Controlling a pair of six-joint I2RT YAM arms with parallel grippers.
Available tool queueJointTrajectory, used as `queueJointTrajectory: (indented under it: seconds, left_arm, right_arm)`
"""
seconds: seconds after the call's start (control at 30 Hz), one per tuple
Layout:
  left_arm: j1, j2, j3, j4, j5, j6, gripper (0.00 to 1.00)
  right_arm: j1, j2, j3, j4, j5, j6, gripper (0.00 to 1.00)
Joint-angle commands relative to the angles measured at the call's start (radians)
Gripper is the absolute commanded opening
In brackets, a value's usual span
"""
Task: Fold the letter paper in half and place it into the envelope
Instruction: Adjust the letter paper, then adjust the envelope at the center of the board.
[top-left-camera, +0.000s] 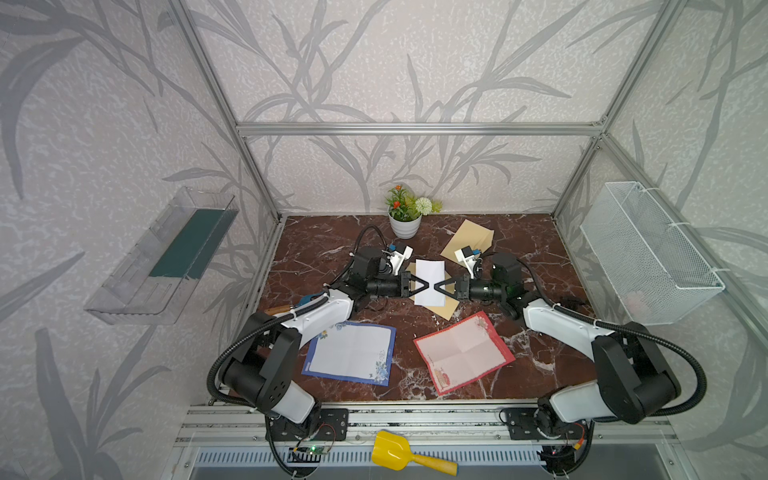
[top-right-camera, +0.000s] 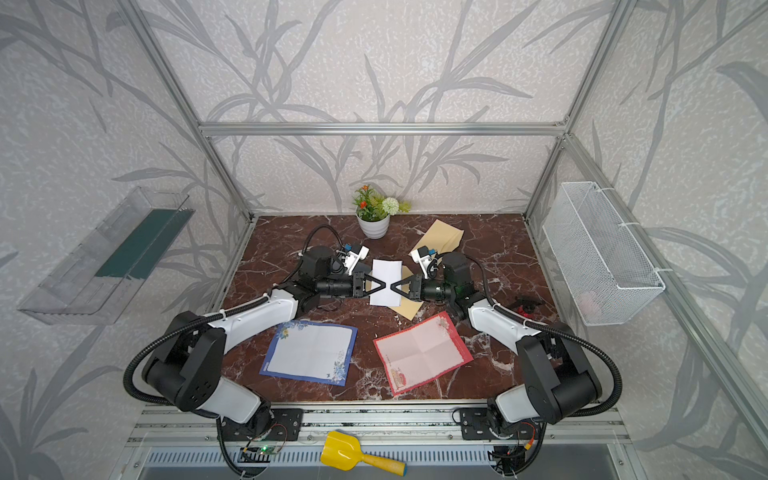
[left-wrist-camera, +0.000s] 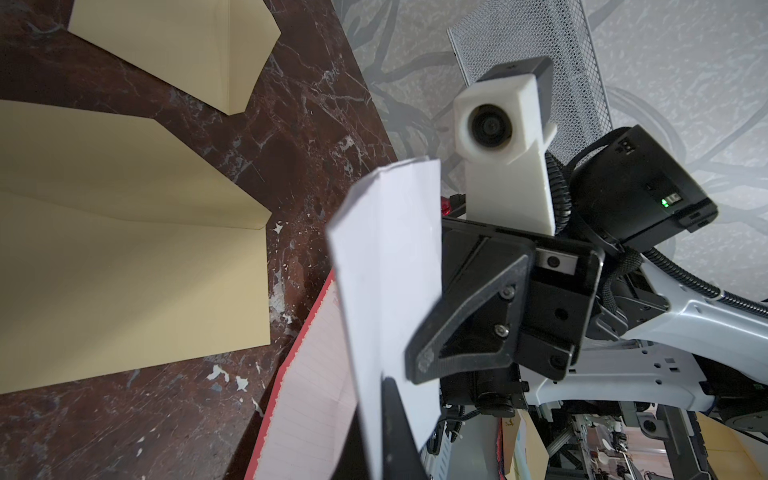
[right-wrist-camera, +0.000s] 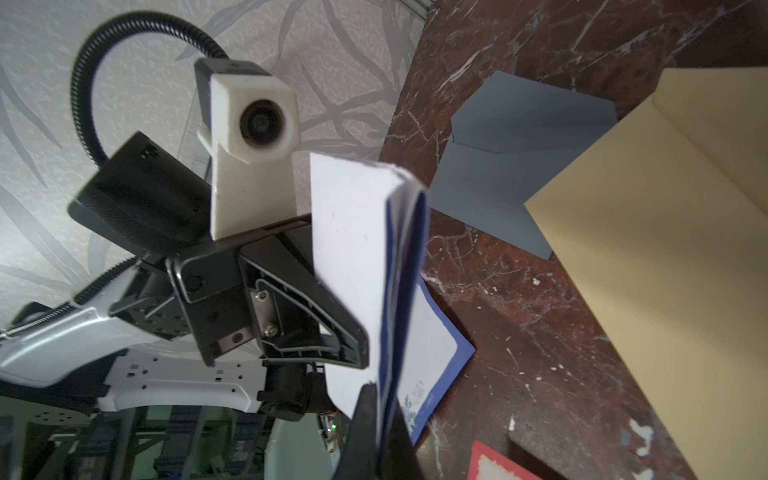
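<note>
In both top views the left end effector (top-left-camera: 428, 286) (top-right-camera: 384, 286) and the right end effector (top-left-camera: 436, 286) (top-right-camera: 392, 286) meet tip to tip. Each is pinched tight on the folded letter paper (top-left-camera: 430, 268) (top-right-camera: 386, 268), held above a tan envelope (top-left-camera: 446, 311) (top-right-camera: 409, 311) on the bench (top-left-camera: 332, 249). A blue-bordered sheet (top-left-camera: 351, 353) and a red-bordered sheet (top-left-camera: 463, 353) lie nearer the arm bases.

In the left wrist view the folded letter paper (left-wrist-camera: 386, 270) stands edge-on with the right end effector (left-wrist-camera: 417, 368) clamped on it, and the envelope (left-wrist-camera: 133, 249) lies below.

In the right wrist view the folded letter paper (right-wrist-camera: 353, 270) shows a blue inner edge, with the left end effector (right-wrist-camera: 361, 353) gripping opposite.
</note>
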Motion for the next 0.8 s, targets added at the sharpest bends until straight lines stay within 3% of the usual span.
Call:
queueJointTrajectory:
  seconds: [0.0, 0.03, 0.1, 0.2, 0.27, 0.5, 0.77]
  left_arm:
    - [0.006, 0.008, 0.038, -0.075, -0.016, 0.053, 0.00]
    - [0.006, 0.012, 0.049, -0.105, -0.032, 0.068, 0.00]
    - [0.005, 0.016, 0.070, -0.165, -0.071, 0.093, 0.16]
    - [0.008, 0.020, 0.117, -0.284, -0.174, 0.142, 0.65]
    - [0.011, 0.020, 0.148, -0.361, -0.277, 0.167, 0.83]
    - [0.019, 0.084, 0.241, -0.502, -0.610, 0.159, 0.82]
    - [0.020, 0.234, 0.301, -0.478, -0.645, 0.131, 0.80]
  right_arm:
    - [-0.013, -0.020, 0.046, -0.127, 0.071, -0.046, 0.00]
    - [-0.013, -0.030, 0.054, -0.176, 0.095, -0.068, 0.00]
    - [-0.014, -0.045, 0.075, -0.285, 0.147, -0.107, 0.00]
    - [-0.017, -0.059, 0.087, -0.432, 0.221, -0.147, 0.00]
    - [-0.017, -0.064, 0.075, -0.495, 0.267, -0.190, 0.00]
    - [-0.036, -0.039, 0.028, -0.513, 0.343, -0.188, 0.00]
    - [-0.065, 0.006, 0.000, -0.522, 0.380, -0.166, 0.00]
